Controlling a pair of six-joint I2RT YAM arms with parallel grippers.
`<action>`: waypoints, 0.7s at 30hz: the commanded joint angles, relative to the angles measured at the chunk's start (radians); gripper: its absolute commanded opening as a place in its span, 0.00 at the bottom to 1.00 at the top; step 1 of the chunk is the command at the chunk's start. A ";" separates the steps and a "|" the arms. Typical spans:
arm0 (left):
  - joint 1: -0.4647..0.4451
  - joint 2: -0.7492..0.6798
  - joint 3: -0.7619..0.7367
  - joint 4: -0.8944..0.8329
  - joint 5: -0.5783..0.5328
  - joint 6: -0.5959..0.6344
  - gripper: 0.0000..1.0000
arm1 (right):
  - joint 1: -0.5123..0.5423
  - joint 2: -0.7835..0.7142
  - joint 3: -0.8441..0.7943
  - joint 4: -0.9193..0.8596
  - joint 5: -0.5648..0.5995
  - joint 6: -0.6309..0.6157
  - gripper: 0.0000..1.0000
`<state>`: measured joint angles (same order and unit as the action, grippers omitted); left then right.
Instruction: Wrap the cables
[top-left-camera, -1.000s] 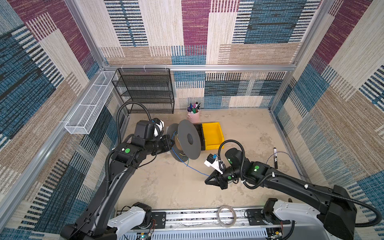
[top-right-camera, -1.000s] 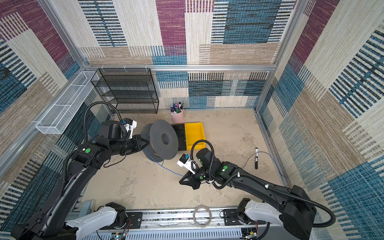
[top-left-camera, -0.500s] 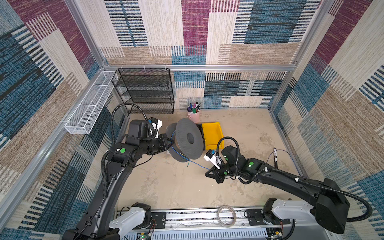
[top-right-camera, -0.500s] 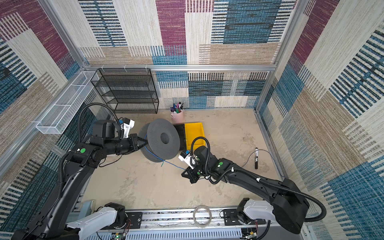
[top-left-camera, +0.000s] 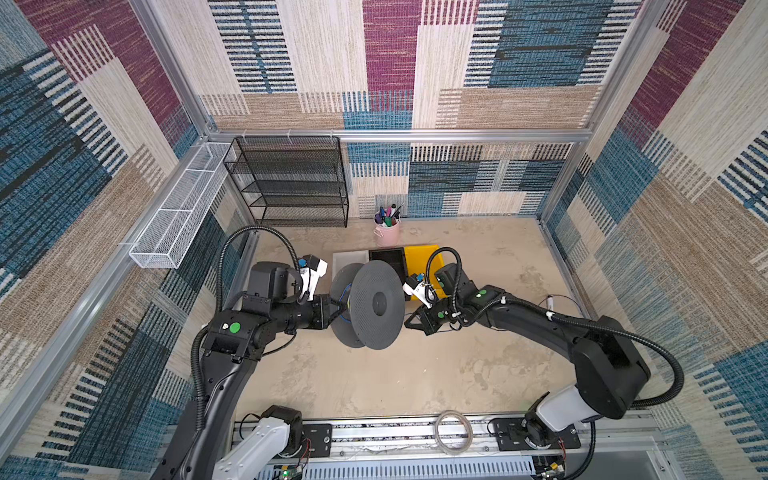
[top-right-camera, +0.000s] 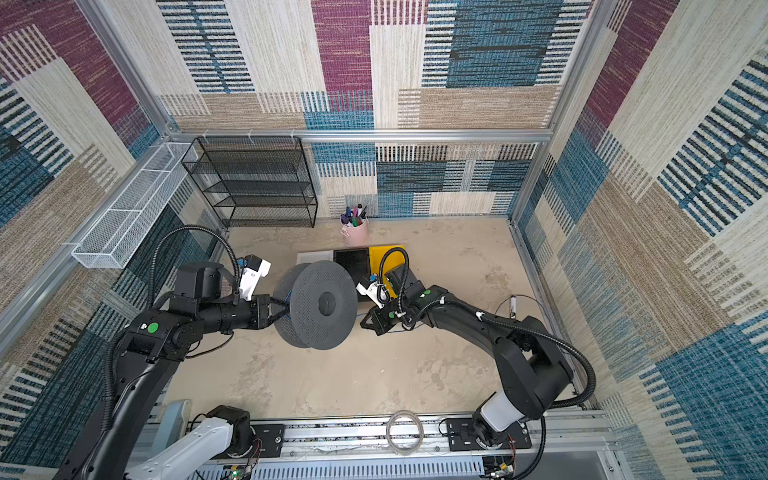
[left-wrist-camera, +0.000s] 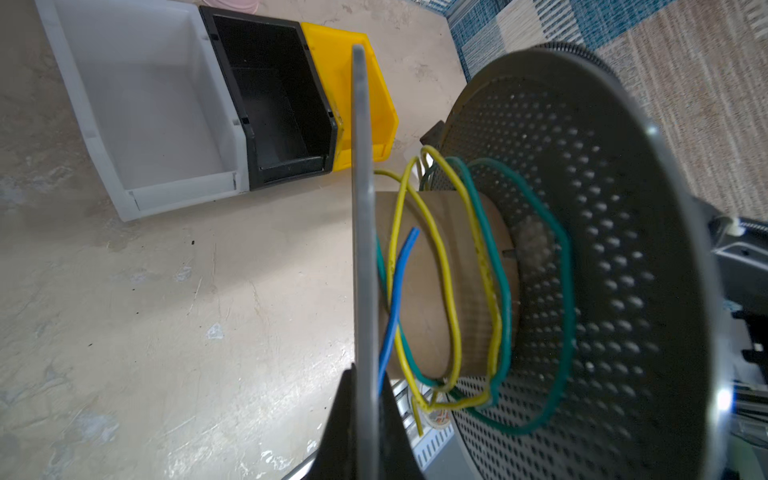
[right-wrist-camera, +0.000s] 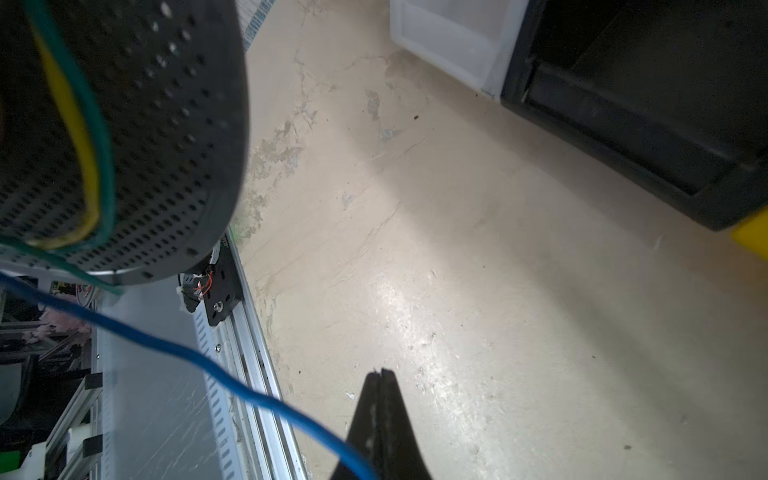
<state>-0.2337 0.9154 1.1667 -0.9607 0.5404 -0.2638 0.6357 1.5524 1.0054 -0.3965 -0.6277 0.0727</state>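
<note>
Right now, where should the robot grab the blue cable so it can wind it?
Best on the free stretch of the blue cable between the spool and the right fingers, coming across it from the side. It hangs thin and curved in the air there, so fingers could probably close around it.

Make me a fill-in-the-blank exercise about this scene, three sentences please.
The left pincer clamps the edge of the ___.
The cable reaching the right pincer is ___.
Between the white bin and yellow bin sits a ___ one.
Missing words: spool, blue, black.
</note>
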 joint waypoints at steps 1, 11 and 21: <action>-0.003 -0.032 -0.013 -0.036 -0.029 0.127 0.00 | -0.016 -0.006 0.026 -0.072 0.072 -0.001 0.01; -0.061 -0.015 0.027 -0.124 -0.180 0.234 0.00 | -0.039 0.069 0.117 -0.210 0.008 -0.033 0.03; -0.060 0.023 0.119 -0.093 -0.209 0.234 0.00 | -0.034 -0.059 -0.100 0.016 0.004 0.004 0.33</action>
<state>-0.2962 0.9325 1.2602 -1.0660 0.3641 -0.0456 0.6041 1.5013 0.9298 -0.4122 -0.6418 0.0708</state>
